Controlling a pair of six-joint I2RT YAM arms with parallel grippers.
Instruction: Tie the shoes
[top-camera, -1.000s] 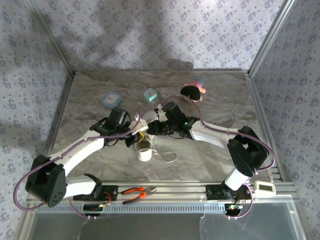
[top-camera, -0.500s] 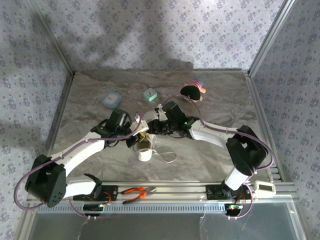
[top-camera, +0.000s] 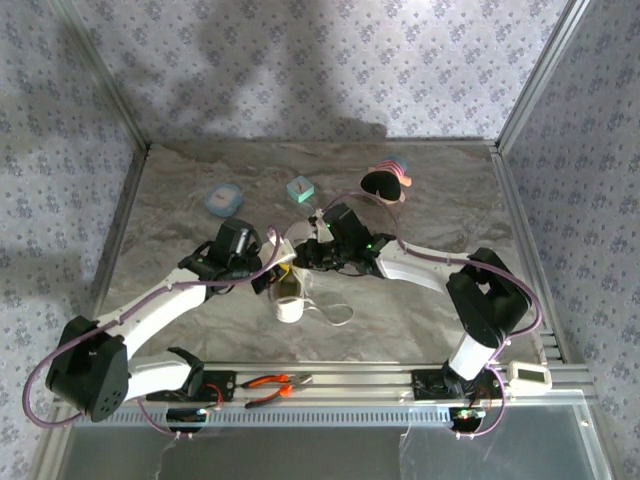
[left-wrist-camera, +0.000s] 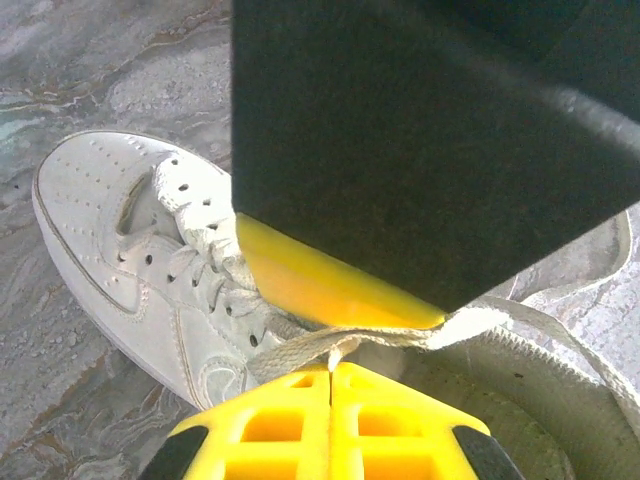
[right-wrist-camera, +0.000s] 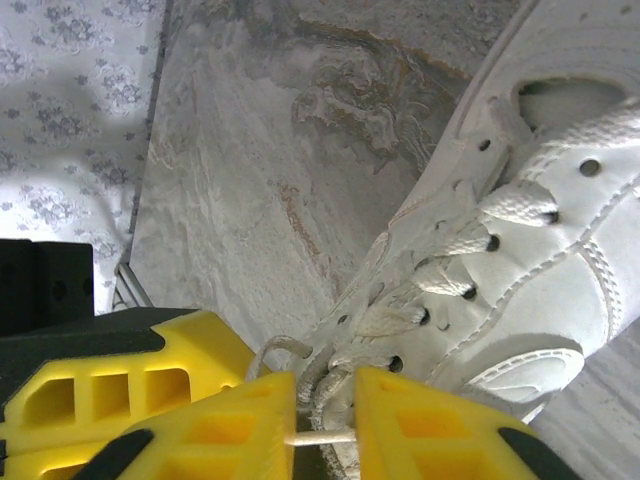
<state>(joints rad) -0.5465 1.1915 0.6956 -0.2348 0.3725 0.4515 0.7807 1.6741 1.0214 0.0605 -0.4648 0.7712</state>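
Now left gripper (left-wrist-camera: 330, 372) pinches a lace (left-wrist-camera: 470, 325), shoe (left-wrist-camera: 110, 230) beneath; right gripper (right-wrist-camera: 325, 398) sits slightly apart around another lace (right-wrist-camera: 290, 348) (grip unclear).

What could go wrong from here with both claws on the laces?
1. The left claw pinches the lace, which looks taut above the sneaker; a hard pull may drag or tip it.
2. The right claw stands narrowly parted around lace strands; that hold looks uncertain and may slip.
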